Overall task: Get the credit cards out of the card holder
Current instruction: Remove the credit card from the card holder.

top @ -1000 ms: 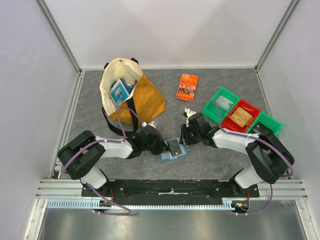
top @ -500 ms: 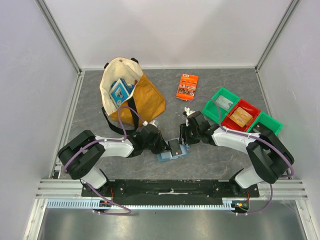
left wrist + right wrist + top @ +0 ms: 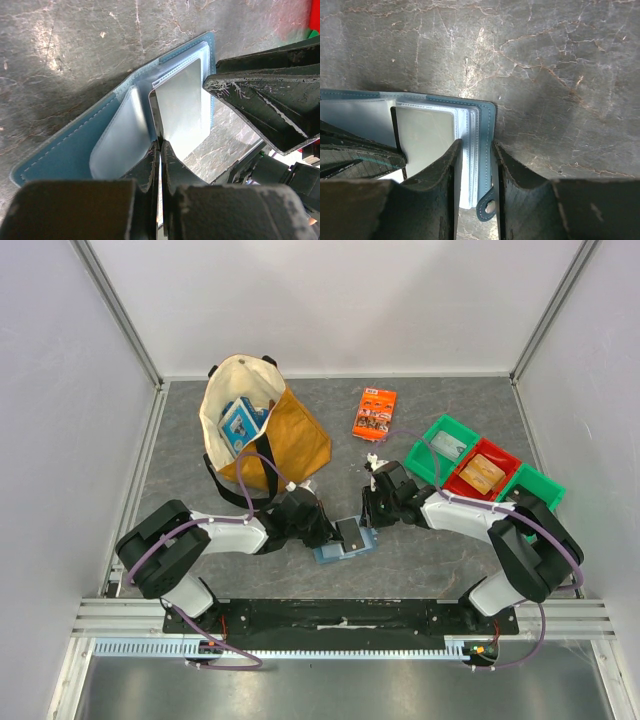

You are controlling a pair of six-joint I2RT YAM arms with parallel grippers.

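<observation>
The left claw [image 3: 160, 147] is pressed together, its tips nipping the near edge of the dark credit card [image 3: 350, 532]. That card stands part-way out of a clear pocket, tilted up off the open card holder [image 3: 65, 150]. The right claw [image 3: 476, 150] comes in from the opposite side, its fingers [image 3: 440, 180] bracketing the holder's outer edge. One finger sits on each side of the stacked pockets, seemingly touching both, and the little closing tab [image 3: 487, 207] shows between them. The light-blue holder lies open on the grey stone-look table [image 3: 430, 565], low in the middle of the overhead frame, between the two arms. Out to the right sits a slanting row of bins: a green bin [image 3: 425, 455], then a red bin [image 3: 505, 462], then another green one. A tan-orange card [image 3: 482, 473] lies in the red one. An orange printed packet [image 3: 375, 412] lies upper centre. In the upper left, a tan-and-cream tote bag [image 3: 290, 445] holds a blue-and-white box [image 3: 240, 423].
</observation>
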